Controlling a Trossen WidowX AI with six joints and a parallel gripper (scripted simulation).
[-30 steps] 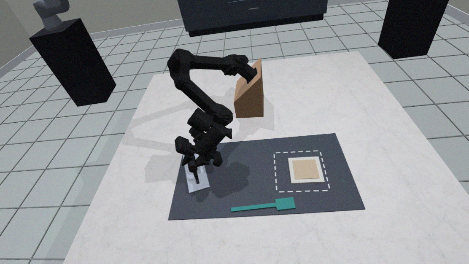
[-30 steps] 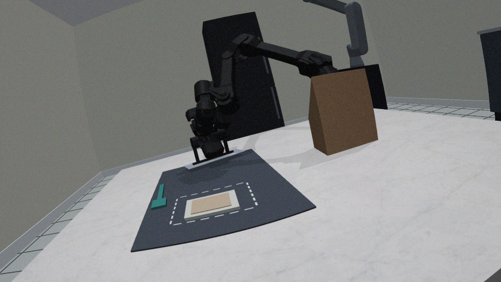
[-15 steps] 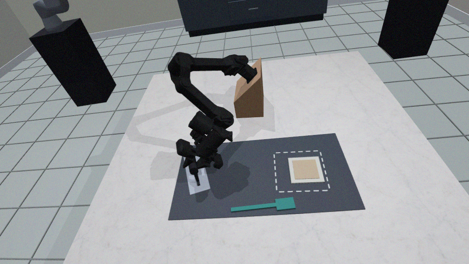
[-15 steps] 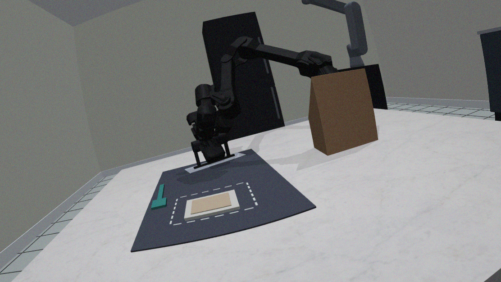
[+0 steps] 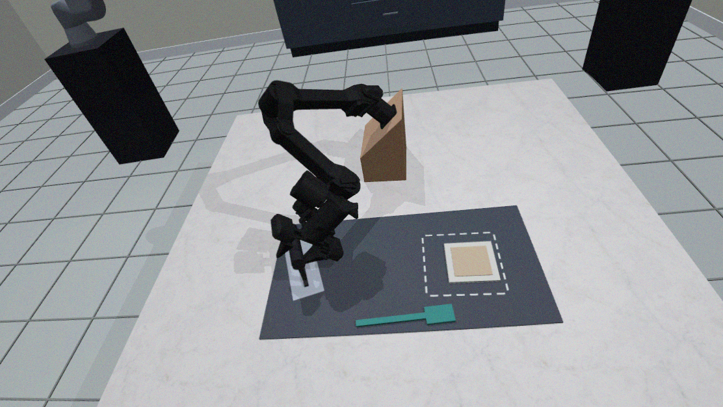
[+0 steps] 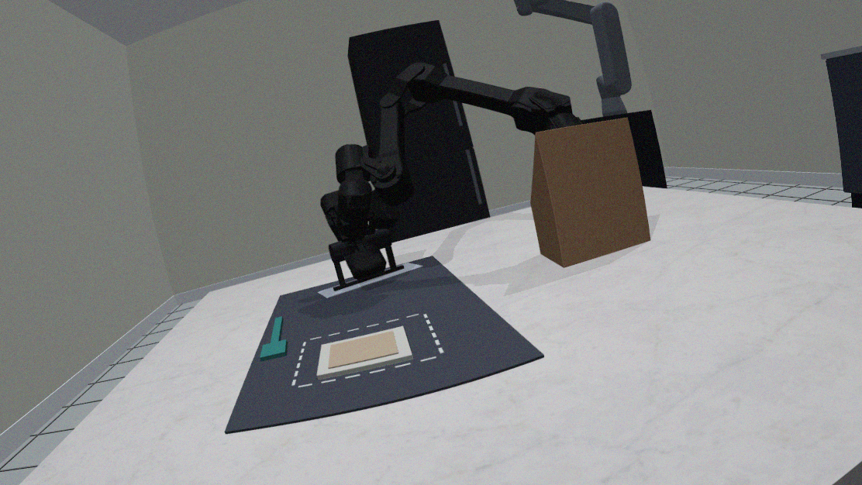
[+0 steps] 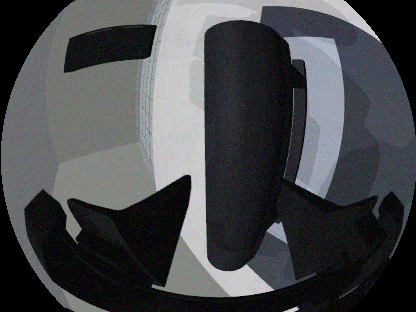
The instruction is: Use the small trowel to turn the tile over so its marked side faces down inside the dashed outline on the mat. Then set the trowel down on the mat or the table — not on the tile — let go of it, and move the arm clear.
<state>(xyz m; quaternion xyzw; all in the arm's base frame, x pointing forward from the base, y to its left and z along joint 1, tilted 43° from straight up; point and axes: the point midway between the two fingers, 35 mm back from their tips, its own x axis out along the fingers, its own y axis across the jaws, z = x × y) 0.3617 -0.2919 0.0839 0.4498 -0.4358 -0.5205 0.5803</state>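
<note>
Step in hand: trowel release. Gripper point(image 5: 297, 248) point(image 6: 360, 243) point(image 7: 234, 182) is open around the handle of the black-handled, pale-bladed trowel point(image 5: 311, 284) point(image 6: 325, 293) point(image 7: 325, 100), below it. White tile w/ tan square up point(image 5: 473, 261) point(image 6: 363, 350) lies well apart from gripper, inside outline; marked side unclear. Next, prob.: back off w/o snagging handle.

Tile point(image 5: 472, 261) point(image 6: 364, 351) inside dashed outline point(image 5: 426, 291) point(image 6: 441, 350), on mat point(image 5: 531, 303) point(image 6: 476, 361) point(image 7: 392, 115), on table point(image 5: 506, 368) point(image 6: 603, 361) point(image 7: 175, 110)
</note>
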